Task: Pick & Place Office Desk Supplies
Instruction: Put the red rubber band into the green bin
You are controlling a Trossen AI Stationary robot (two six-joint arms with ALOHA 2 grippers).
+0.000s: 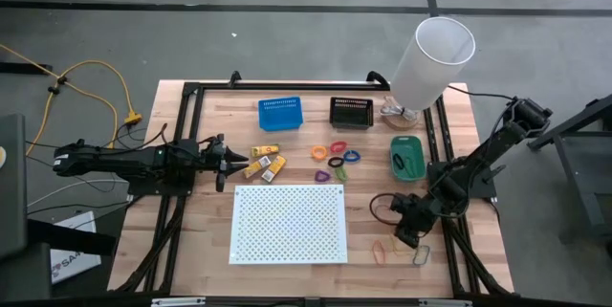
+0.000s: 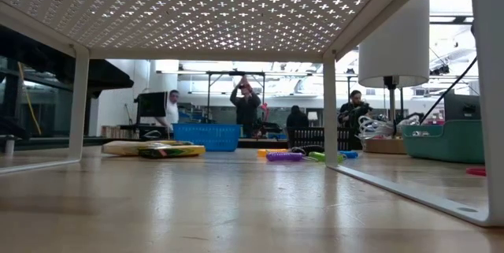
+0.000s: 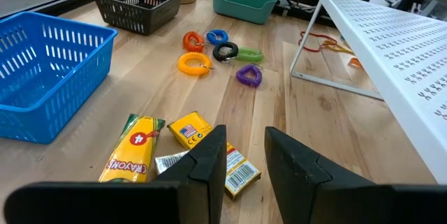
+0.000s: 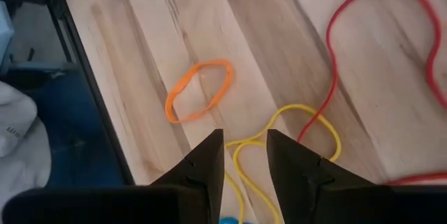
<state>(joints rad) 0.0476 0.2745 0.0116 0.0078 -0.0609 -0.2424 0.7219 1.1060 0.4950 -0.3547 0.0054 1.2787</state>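
Grey workshop floor surrounds a pale wooden bench (image 1: 191, 250) framed by black rails, and from table height we see people standing far off in the room behind it.

Largest on the bench is a white perforated metal board (image 1: 288, 223) on legs, near the front edge. A tall white lamp shade (image 1: 432, 63) stands at the back right. Along the back sit a blue slotted plastic bin (image 1: 280, 113) and a black slotted plastic bin (image 1: 351, 112), with a teal plastic bin (image 1: 406, 157) to the right; we judge these are the sorting targets, set within both arms' reach.

Our left arm stretches in low from the left edge. Its left pincer (image 3: 241, 155) hangs just over the yellow-orange rectangular crayon packets (image 3: 174, 151), lying in a loose cluster beside the blue bin. The jaws stand partly apart with nothing between them, so we read it as released and lined up for a grasp.

Our right arm bends down at the front right. Its right pincer (image 4: 244, 155) hovers over thin rubber bands on the wood: an orange band (image 4: 199, 91), a yellow band (image 4: 293, 137) and a red band (image 4: 370, 49). Its jaws are also parted and empty.

Bright plastic coil loops (image 1: 337, 154), orange, pink, purple and green, lie between the bins and the board, untouched.
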